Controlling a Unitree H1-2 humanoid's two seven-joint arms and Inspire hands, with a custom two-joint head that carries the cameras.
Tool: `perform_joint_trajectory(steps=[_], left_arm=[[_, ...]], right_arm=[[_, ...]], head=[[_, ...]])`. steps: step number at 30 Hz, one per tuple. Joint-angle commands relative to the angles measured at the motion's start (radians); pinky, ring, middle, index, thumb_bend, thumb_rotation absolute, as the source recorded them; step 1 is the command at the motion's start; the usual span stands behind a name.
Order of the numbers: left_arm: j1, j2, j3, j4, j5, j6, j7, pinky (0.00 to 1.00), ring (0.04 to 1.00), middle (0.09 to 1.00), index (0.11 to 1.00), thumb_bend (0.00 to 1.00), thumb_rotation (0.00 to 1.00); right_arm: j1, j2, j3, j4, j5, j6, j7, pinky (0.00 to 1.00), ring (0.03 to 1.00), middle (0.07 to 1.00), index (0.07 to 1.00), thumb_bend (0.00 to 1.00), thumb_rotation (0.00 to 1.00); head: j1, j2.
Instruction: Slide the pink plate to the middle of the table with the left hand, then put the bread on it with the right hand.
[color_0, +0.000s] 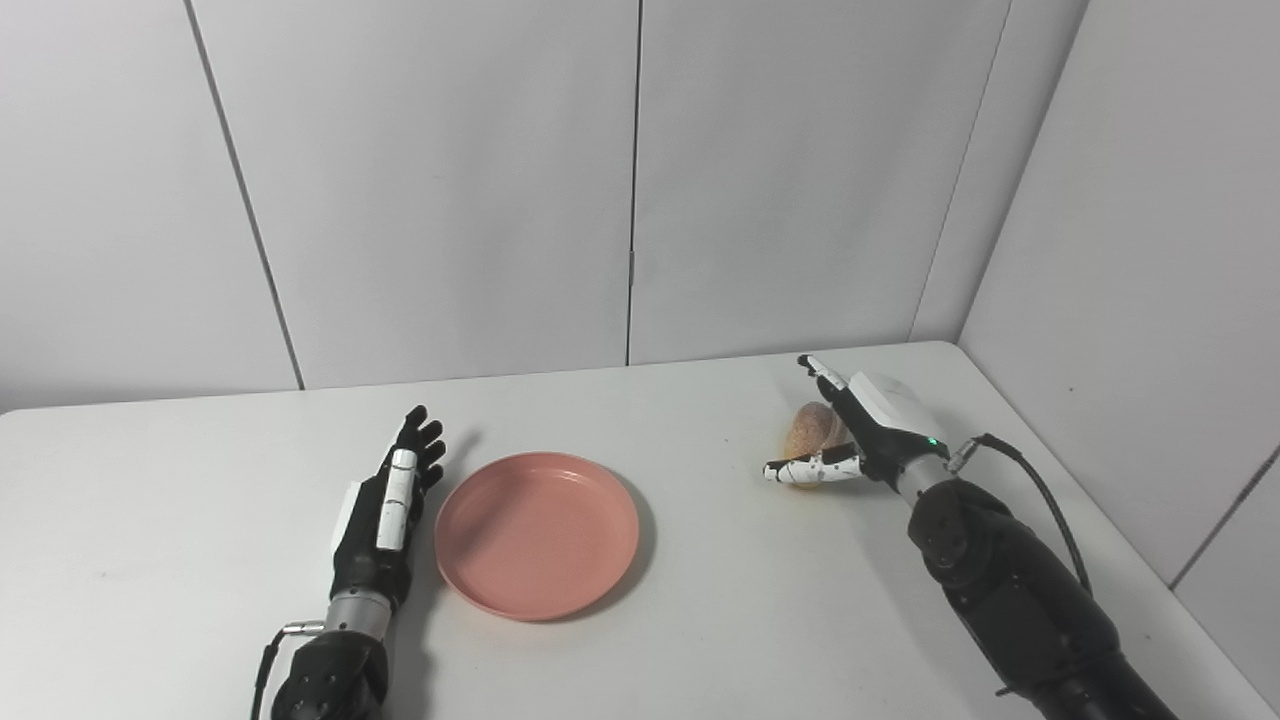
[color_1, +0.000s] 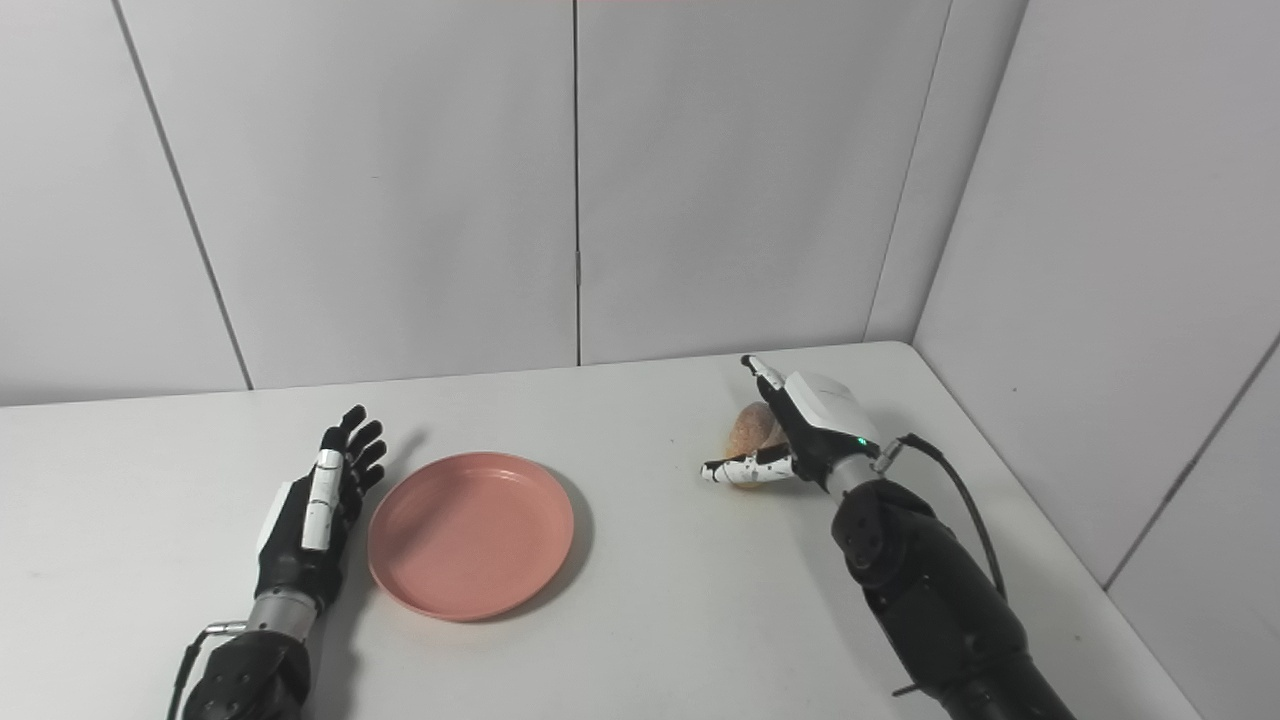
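Note:
The pink plate lies flat and empty on the white table, near its middle. My left hand is open, fingers straight and apart, standing on edge just left of the plate's rim, at or very near it. The bread, a small brown roll, lies on the table at the right. My right hand is open beside it, with the fingers above its right side and the thumb stretched along its front. The hand does not grip the bread.
The table's right edge runs close to the right of my right arm, next to the grey wall panels. A black cable loops off the right wrist. The back wall stands at the table's far edge.

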Motion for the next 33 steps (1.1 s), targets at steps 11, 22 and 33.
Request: perform_joint_trajectory(steps=[11,22,33], left_arm=[[0.009,-0.011,0.003,-0.004,-0.013,-0.007,-0.009,0.95,0.946,0.945,0.938,0.78,1.0],[0.013,-0.013,-0.002,-0.01,-0.027,-0.004,-0.015,0.97,0.952,0.948,0.941,0.78,1.0],[0.015,-0.017,0.002,-0.014,-0.032,-0.007,-0.018,0.95,0.948,0.947,0.941,0.77,1.0]], right_arm=[[-0.071,-0.036,0.01,0.032,0.004,-0.003,0.021,0.76,0.87,0.915,0.93,0.79,0.23],[-0.061,-0.035,-0.002,0.029,0.043,-0.035,-0.001,0.65,0.75,0.825,0.845,0.62,0.0],[-0.053,-0.026,-0.021,0.029,0.056,-0.065,-0.085,0.59,0.712,0.754,0.776,0.37,0.0]], head=[[0.003,0.005],[0.004,0.006],[0.004,0.007]])
